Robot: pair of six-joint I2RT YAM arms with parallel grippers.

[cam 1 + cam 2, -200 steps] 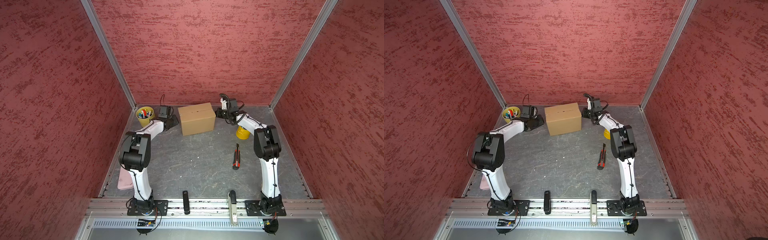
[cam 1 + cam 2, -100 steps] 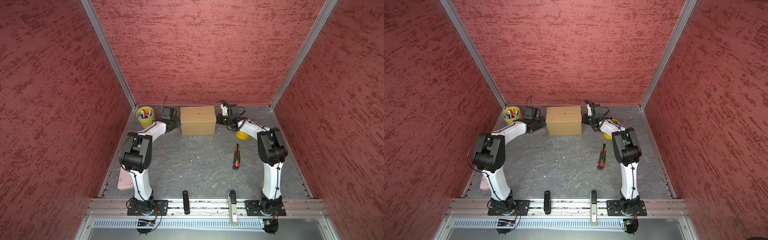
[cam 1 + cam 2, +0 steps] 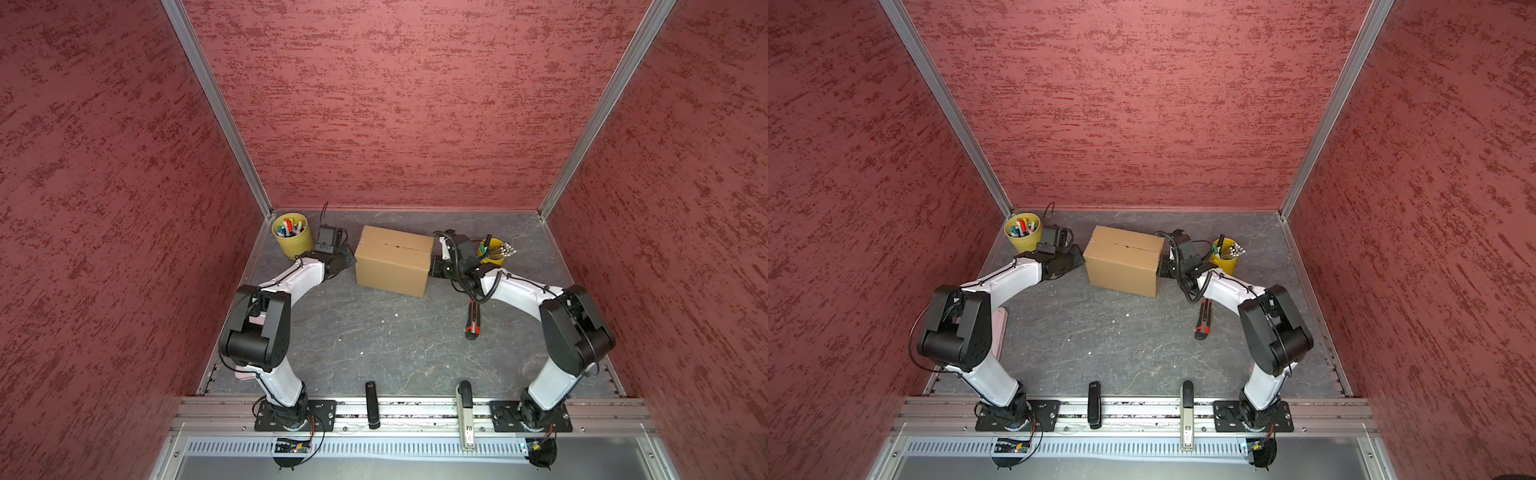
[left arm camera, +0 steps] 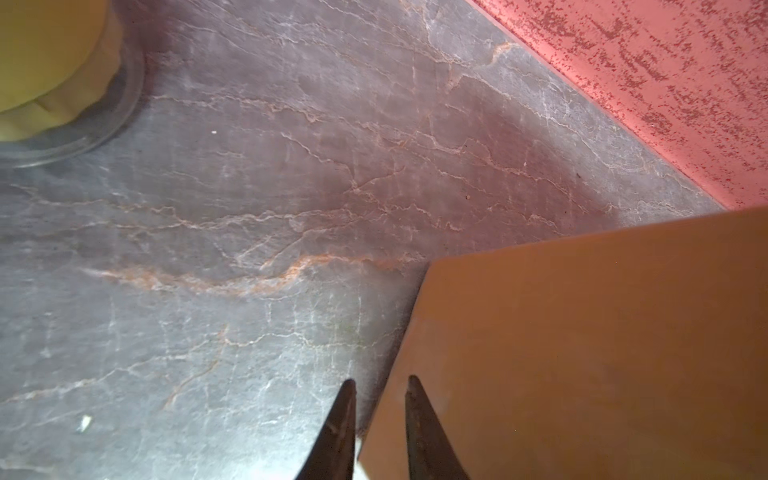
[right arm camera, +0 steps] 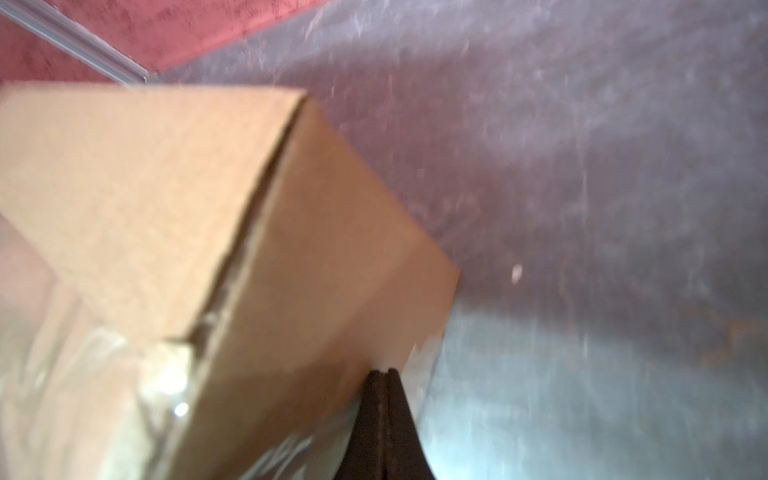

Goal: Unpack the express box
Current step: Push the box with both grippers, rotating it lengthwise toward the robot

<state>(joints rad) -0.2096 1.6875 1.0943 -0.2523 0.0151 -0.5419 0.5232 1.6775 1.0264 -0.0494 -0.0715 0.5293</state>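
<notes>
Express box (image 3: 392,259) is sitting closed at the back of the gray surface (image 3: 374,332). The left jaws are hanging slightly parted and empty just beside its left end, while the right jaws are pressing, clenched on nothing, against its right end.

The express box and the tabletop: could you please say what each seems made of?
The express box: matte brown cardboard, likely corrugated; a layered edge shows in the right wrist view, with glossy clear tape. The tabletop: grey with pale veins, stone-like, possibly a printed mat.
</notes>
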